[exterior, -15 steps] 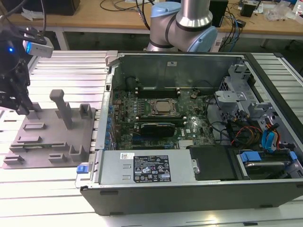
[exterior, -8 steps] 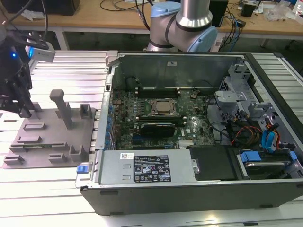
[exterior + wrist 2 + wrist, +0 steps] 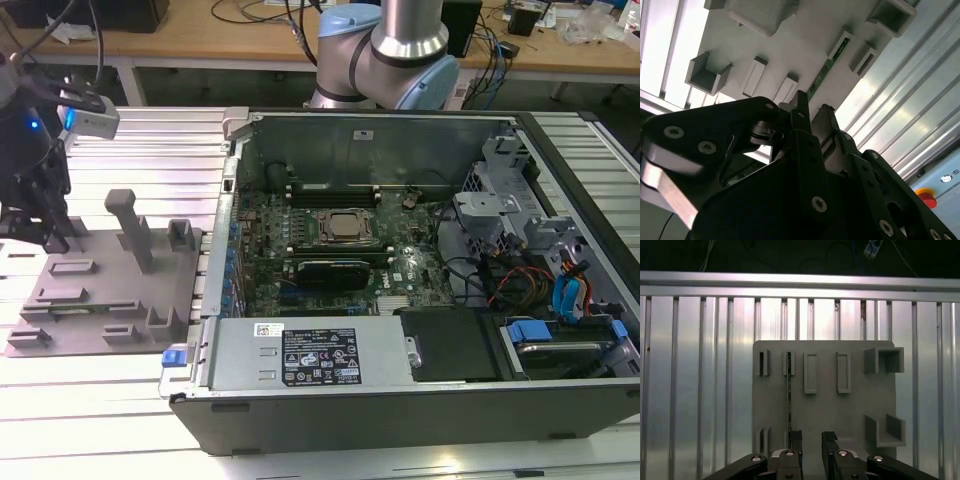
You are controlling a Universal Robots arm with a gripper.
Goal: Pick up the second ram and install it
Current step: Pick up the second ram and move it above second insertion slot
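Note:
The second ram point(image 3: 789, 395) stands edge-on as a thin dark line in a slot of the grey tray point(image 3: 850, 410). In the second wrist view it is a narrow green strip point(image 3: 828, 66) between two tray blocks. My gripper point(image 3: 811, 439) hovers over the tray, open, with nothing between its fingers. The ram lines up with one finger point(image 3: 796, 440) rather than with the gap. In the second wrist view the strip runs toward the gripper point(image 3: 812, 106). In the exterior view the gripper point(image 3: 40, 225) hangs over the tray point(image 3: 100, 290) at that view's left.
The open computer case point(image 3: 400, 410) lies at the exterior view's right of the tray. Its motherboard point(image 3: 330, 250) has a processor socket with long black memory slots on either side. Tall grey posts point(image 3: 130, 225) rise from the tray. Ribbed aluminium table point(image 3: 695, 370) surrounds it.

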